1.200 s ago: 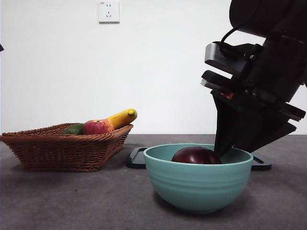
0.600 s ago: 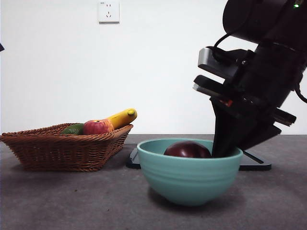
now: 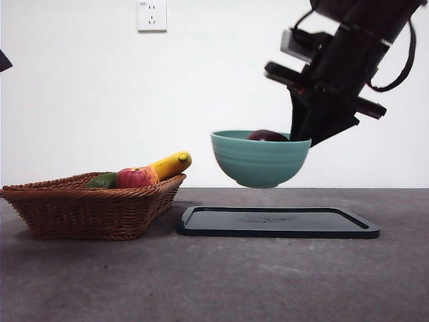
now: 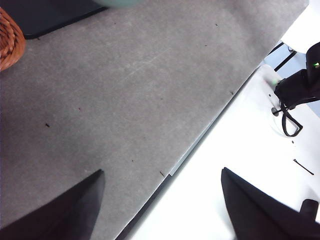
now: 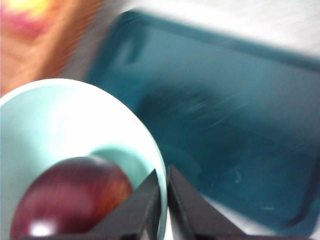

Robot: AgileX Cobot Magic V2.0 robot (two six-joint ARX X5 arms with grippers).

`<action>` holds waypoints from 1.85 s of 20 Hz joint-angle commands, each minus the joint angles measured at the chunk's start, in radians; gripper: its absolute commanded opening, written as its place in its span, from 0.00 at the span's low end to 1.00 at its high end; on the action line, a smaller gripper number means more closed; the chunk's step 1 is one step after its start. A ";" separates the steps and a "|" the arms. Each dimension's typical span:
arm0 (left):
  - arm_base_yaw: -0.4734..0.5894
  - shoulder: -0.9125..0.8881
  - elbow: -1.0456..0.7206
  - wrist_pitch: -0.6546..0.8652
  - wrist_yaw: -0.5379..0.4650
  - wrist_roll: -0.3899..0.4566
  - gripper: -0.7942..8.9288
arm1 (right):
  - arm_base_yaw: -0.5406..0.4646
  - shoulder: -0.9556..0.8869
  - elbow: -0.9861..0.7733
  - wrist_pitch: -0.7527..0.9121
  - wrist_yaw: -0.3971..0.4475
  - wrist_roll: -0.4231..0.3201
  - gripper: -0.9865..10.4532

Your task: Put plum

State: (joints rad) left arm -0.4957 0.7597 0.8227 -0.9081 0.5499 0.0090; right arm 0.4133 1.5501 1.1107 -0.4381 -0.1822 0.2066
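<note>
The dark maroon plum point(image 3: 267, 135) lies inside a teal bowl point(image 3: 260, 159). The bowl hangs in the air above a dark tray point(image 3: 278, 222). My right gripper point(image 3: 303, 137) is shut on the bowl's right rim and holds it up. In the right wrist view the plum point(image 5: 70, 197) rests in the bowl point(image 5: 60, 120), with my jaws pinching the rim point(image 5: 163, 200) over the tray point(image 5: 225, 125). My left gripper point(image 4: 160, 205) is open and empty, over the table's edge away from the fruit.
A wicker basket point(image 3: 90, 204) at the left holds a red-yellow apple point(image 3: 135, 178), a banana point(image 3: 171, 164) and a dark green fruit point(image 3: 102, 180). The basket's corner point(image 4: 9, 42) shows in the left wrist view. A wall socket point(image 3: 152, 15) is high on the wall.
The right gripper has lifted the bowl with the plum off the table, up and back, and now holds it above the tray. The basket has not moved.
</note>
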 commanded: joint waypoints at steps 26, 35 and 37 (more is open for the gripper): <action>-0.004 0.006 0.007 0.012 0.005 0.001 0.47 | -0.089 -0.059 0.338 -0.297 -0.035 -0.094 0.30; -0.004 0.006 0.007 0.018 0.005 0.001 0.47 | -0.018 -0.548 -0.036 -0.352 -0.106 -0.094 0.30; -0.004 0.006 0.007 0.021 0.005 0.002 0.47 | 0.006 -0.645 -0.129 -0.351 -0.107 -0.086 0.30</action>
State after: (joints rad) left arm -0.4957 0.7601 0.8227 -0.8936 0.5499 0.0090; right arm 0.4149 0.9001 0.9714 -0.8024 -0.2878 0.1272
